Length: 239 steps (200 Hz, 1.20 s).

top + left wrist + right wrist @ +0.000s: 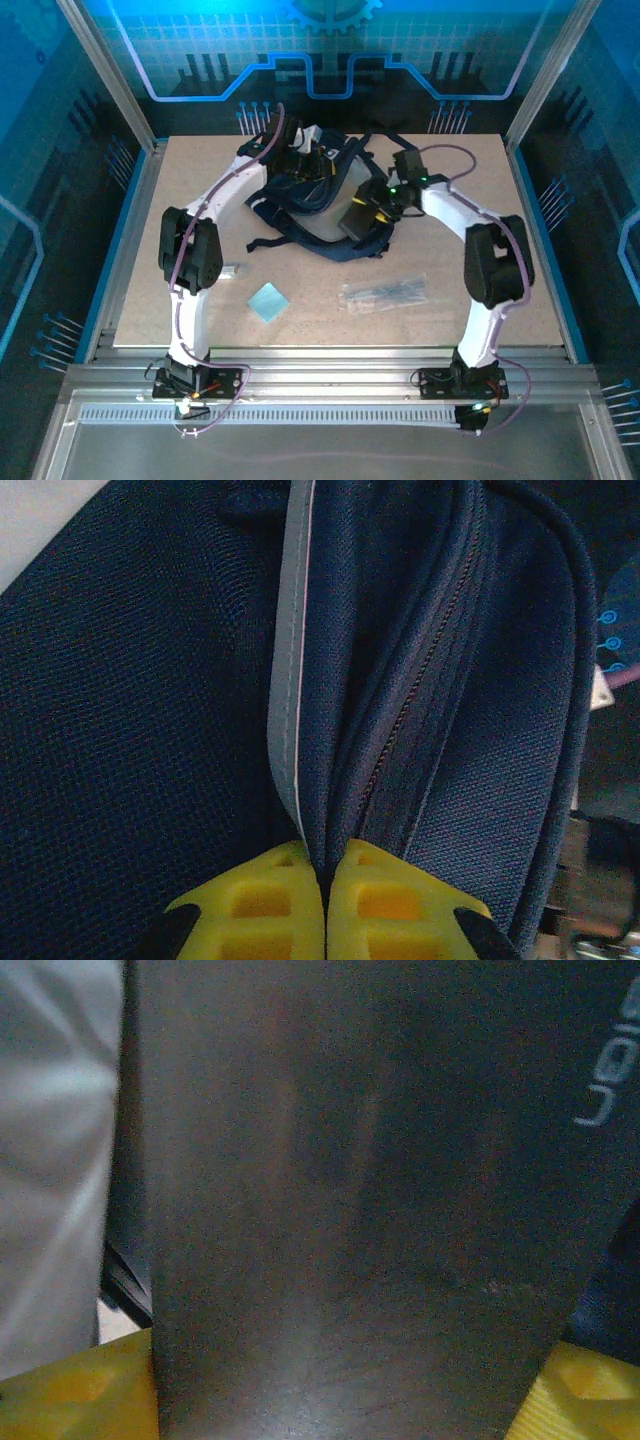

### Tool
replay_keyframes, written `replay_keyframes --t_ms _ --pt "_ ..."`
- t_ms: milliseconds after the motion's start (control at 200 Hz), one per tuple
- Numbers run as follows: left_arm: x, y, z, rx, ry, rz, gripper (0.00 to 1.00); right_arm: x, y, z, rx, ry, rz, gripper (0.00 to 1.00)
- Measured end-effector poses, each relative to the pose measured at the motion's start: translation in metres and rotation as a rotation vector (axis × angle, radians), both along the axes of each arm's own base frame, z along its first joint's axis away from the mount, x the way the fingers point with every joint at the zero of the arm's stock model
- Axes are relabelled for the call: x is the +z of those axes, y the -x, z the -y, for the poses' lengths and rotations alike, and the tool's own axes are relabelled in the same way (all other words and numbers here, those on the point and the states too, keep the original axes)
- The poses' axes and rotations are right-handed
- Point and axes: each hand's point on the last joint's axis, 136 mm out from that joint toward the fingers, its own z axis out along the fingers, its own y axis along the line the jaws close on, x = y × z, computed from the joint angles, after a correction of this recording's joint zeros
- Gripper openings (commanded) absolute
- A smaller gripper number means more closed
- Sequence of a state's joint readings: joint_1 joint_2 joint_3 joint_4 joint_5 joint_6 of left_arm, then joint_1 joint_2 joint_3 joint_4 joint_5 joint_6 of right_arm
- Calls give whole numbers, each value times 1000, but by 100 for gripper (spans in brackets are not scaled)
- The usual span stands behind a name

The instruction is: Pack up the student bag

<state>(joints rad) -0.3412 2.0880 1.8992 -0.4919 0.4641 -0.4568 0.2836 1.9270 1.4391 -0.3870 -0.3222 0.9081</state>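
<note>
Starting left: got the left claw [322, 885] pressed tight together, yellow fingertips [270, 905] pinching a fold of the student bag [120, 730] right at the tip. Straight ahead of that claw, seeing a grey stripe [285, 680] and, just to its right, a zipper [410, 680] running away along the navy fabric. Can't tell about anything inside the bag, nor about the zipper being done up or not. From above, found the bag slumped at the far middle of the table [450, 200], under and between both claws, with black straps [265, 243] sprawling on the near side of the left claw. Over to the right claw [340, 1415]: spread wide but clamped on a flat black case [350, 1210], one yellow finger [70, 1395] on each edge, the case blocking nearly everything ahead. Some grey lettering [610, 1070] at the case's right edge, too cropped to read. From above, holding that case tilted over the bag's right side. Loose stuff next. Well back from the left claw, toward the arm bases: a small white bit [232, 271], then a light blue square [268, 300] near it on the right. Well back from the right claw: a clear packet of pens [385, 292], flat on the table. Head count: one bag, one case, one white bit, one blue square, one packet, two claws.
</note>
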Motion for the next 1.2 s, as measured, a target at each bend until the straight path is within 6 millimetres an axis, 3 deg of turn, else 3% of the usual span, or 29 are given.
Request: replay_keyframes --t_ms 260,410,615,765,916,1081,1196 --pt "4 -1 1 8 12 -2 0 -28 -56 -59 -25 -61 -34 56" --pt "5 -9 -2 23 10 13 0 -25 -79 -84 -25 -83 -22 58" --pt "5 -22 -14 70 19 17 0 -23 -98 -106 -10 -138 3 89" --pt "15 -27 -13 72 30 47 0 -18 -94 -104 -10 -149 29 95" --pt "16 -25 -11 57 43 44 0 -19 -74 -93 5 -121 27 96" --pt "11 -24 -6 43 46 32 0 -26 -41 -66 21 -74 -12 95" --pt "11 -24 -5 43 48 33 0 -15 -23 -40 33 -26 3 89"
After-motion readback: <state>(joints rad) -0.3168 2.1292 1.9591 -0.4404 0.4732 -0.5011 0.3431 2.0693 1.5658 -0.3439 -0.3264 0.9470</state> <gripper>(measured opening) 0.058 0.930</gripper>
